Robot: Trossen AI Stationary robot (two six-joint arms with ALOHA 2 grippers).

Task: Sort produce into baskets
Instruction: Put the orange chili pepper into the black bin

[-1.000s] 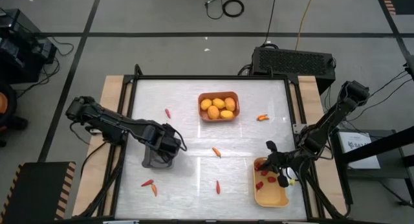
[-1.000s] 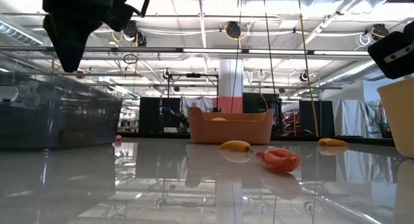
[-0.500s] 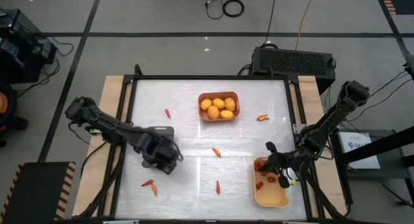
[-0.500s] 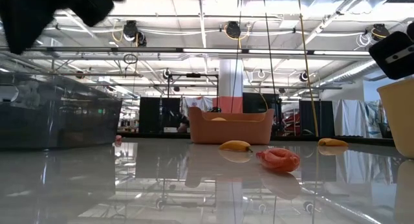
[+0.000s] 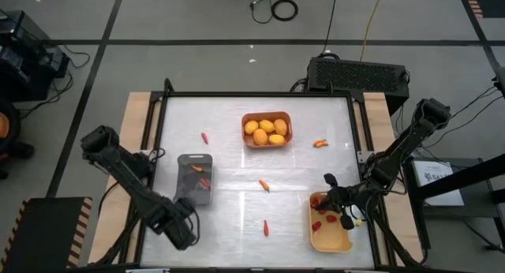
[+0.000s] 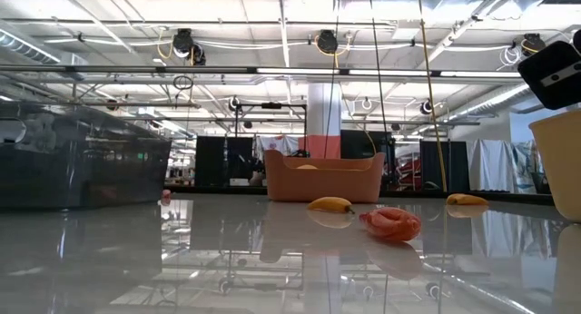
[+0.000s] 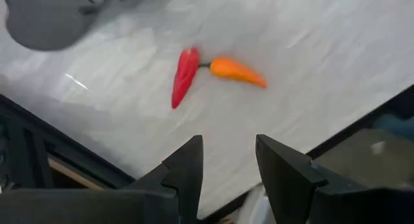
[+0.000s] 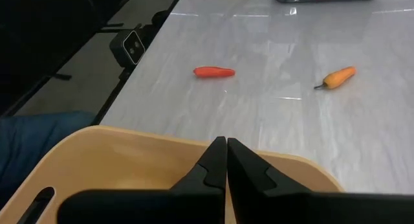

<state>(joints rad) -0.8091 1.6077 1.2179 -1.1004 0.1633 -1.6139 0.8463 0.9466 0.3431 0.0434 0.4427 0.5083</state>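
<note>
My left gripper point(image 7: 226, 164) hangs open and empty, pointing down over the table's near left corner point(image 5: 180, 229). Just beyond its fingertips a red chili point(image 7: 185, 76) and an orange chili point(image 7: 237, 70) lie on the table. The dark grey basket point(image 5: 195, 192) holds an orange chili and a red chili. Yellow-orange fruits point(image 5: 267, 131) fill the orange basket point(image 5: 287, 119). Red berries point(image 5: 318, 224) lie in the yellow basket point(image 5: 331, 241). My right gripper point(image 8: 226, 160) is shut and empty above that basket's far rim point(image 8: 149, 146).
Loose chilies lie on the table: a red one point(image 5: 204, 137) at the far left, an orange one point(image 5: 320, 143) right of the orange basket, an orange one point(image 5: 263, 185) at the middle, a red one point(image 5: 266, 227) near the front. A black frame point(image 5: 166, 91) borders the table.
My left gripper has swung from above the dark grey basket toward the table's near left corner and sunk slightly. It now stands over the red and orange chili pair. The basket, uncovered, shows an orange chili and a red chili inside.
</note>
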